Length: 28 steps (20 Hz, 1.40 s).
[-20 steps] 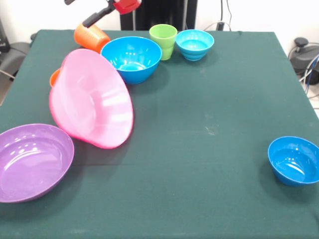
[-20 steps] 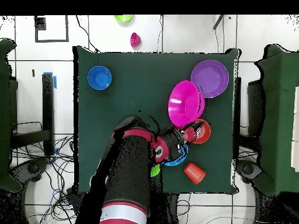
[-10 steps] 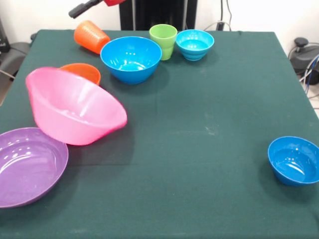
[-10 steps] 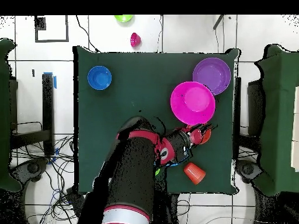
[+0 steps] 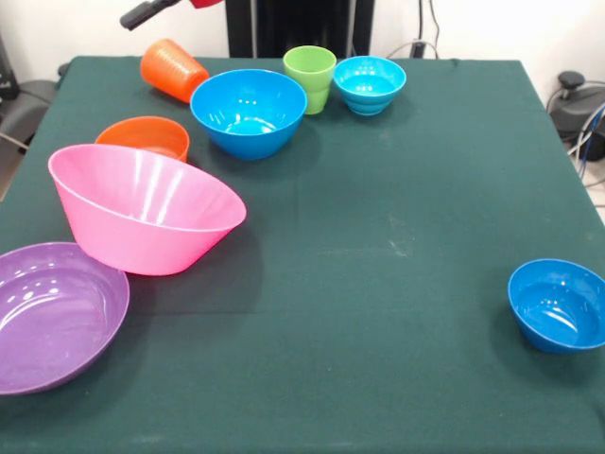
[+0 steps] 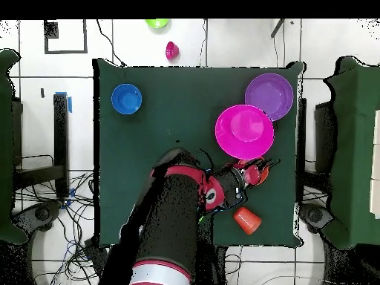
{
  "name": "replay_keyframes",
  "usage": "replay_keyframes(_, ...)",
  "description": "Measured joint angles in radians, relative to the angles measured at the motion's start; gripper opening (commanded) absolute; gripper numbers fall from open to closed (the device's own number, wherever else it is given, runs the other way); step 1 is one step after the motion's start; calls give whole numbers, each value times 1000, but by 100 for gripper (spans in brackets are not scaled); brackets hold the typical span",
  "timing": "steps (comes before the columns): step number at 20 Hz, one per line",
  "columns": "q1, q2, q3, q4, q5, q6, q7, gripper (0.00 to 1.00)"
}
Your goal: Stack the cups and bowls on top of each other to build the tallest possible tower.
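A: Where do the bowls sit?

B: Unstacked on the table (image 5: 397,170). The pink bowl (image 5: 142,219) leans upright against the purple bowl (image 5: 52,312), just in front of the small orange bowl (image 5: 144,137).

A: The tool?

B: The tool (image 5: 142,13) hangs above the small orange bowl (image 5: 172,69), holding nothing visible; how far it's open I cannot tell.

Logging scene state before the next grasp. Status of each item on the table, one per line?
Pink bowl: mouth up, tilted, rim over the purple bowl's edge.
Purple bowl: upright, empty.
Orange bowl: upright, behind the pink bowl.
Big blue bowl: upright, empty.
Cyan bowl: upright, empty.
Dark blue bowl: upright, empty, alone.
Green cup: upright.
Orange cup: tipped on its side.
Gripper: raised; jaws unclear.
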Motion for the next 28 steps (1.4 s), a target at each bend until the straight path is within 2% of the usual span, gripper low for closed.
replay_keyframes(9,-16,5,4,0,15,-16,0,100)
replay_keyframes(11,-74,-3,29,0,73,-57,0,100)
replay_keyframes(14,-214,-10,99,0,200,-135,-7,100)
replay_keyframes(16,-333,-2,158,0,295,-189,-20,100)
replay_keyframes(17,-433,11,208,0,364,-228,-34,100)
replay_keyframes(19,-490,21,236,0,399,-247,-47,100)
replay_keyframes(20,-554,33,268,0,436,-261,-67,100)
replay_keyframes(24,-658,56,332,2,498,-266,-127,100)
replay_keyframes(28,-705,62,382,7,544,-266,-189,100)
